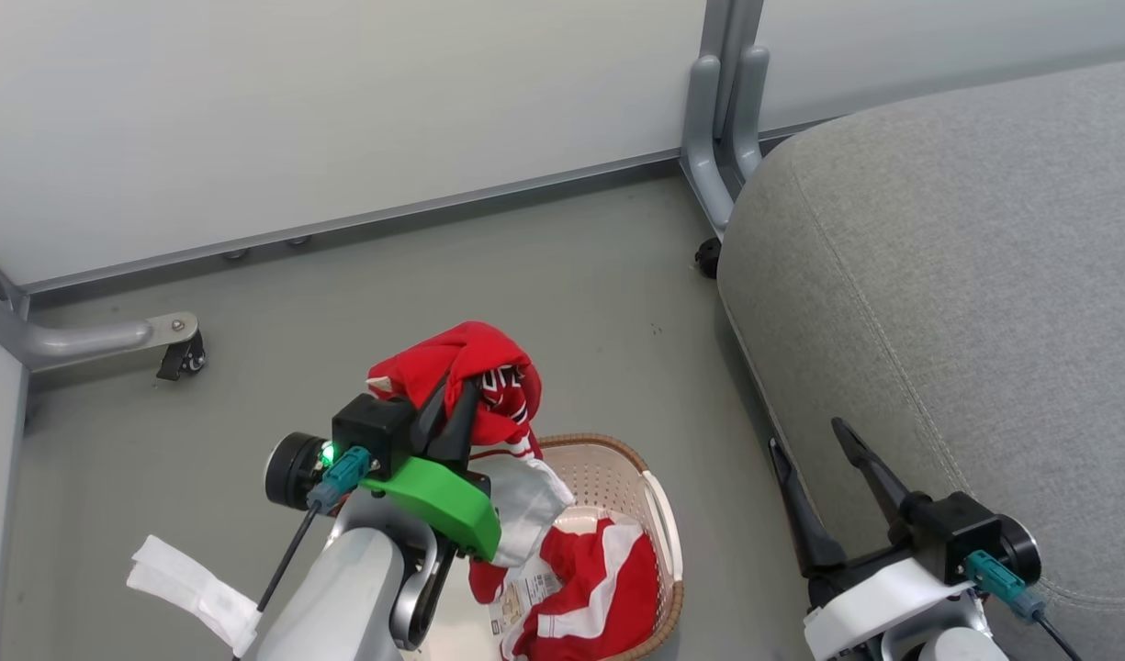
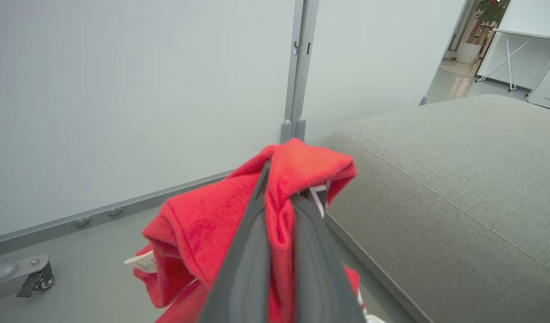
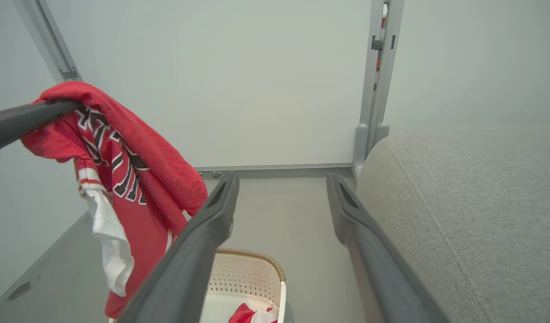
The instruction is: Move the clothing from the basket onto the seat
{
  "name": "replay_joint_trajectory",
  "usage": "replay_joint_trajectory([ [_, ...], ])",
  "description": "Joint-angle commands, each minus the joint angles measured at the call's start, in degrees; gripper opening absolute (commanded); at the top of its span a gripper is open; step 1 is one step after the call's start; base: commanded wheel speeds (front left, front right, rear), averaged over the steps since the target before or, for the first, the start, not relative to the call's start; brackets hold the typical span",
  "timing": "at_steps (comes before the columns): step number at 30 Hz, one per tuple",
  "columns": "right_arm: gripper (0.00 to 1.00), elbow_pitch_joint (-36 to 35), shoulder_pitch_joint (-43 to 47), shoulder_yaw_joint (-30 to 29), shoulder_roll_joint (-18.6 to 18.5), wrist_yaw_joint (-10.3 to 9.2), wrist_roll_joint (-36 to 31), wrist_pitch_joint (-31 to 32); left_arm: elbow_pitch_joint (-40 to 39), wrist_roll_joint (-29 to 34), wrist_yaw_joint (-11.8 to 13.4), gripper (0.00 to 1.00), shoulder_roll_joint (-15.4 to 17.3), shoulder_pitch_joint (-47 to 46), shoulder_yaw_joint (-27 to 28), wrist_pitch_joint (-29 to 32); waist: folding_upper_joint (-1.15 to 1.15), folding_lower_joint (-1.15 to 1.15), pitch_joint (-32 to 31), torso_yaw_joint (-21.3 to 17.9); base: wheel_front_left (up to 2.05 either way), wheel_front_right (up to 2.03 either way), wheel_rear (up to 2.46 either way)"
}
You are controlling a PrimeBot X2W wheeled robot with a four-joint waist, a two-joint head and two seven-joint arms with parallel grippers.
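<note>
Red fabric garment (image 1: 461, 353) with white panels hangs clamped in the left gripper (image 1: 459, 390) above the oval cream perforated basket (image 1: 608, 443), where more red-and-white clothing (image 1: 608, 597) lies, right gripper (image 1: 805, 436) fingers apart, and the large grey woven seat (image 1: 939, 275) bears nothing yet.

Bare floor (image 1: 571, 303) lies open at twelve o'clock from the basket (image 1: 608, 445), free for me to pass. The seat (image 1: 966, 275) blocks one to four; farther out the partition wall (image 1: 342, 110) closes ten to one, its castor foot (image 1: 181, 353) at ten
</note>
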Motion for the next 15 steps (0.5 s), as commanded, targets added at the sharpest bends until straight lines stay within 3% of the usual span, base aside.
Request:
replay_joint_trajectory([
  [1, 1.0, 0.3, 0.0, 0.4, -0.2, -0.06, 0.6, 0.0, -0.7, 0.3, -0.4, 0.0, -0.2, 0.6, -0.1, -0.2, 0.44, 0.01, -0.4, 0.4, 0.0, 0.0, 0.0],
  [15, 1.0, 2.3, -7.0, 8.1, -0.2, -0.06, 2.9, 0.0, -5.5, -1.5, -1.6, 0.0, -1.0, -4.2, -7.4, -0.2, 0.44, 0.01, 1.8, 2.3, 0.0, 0.0, 0.0],
])
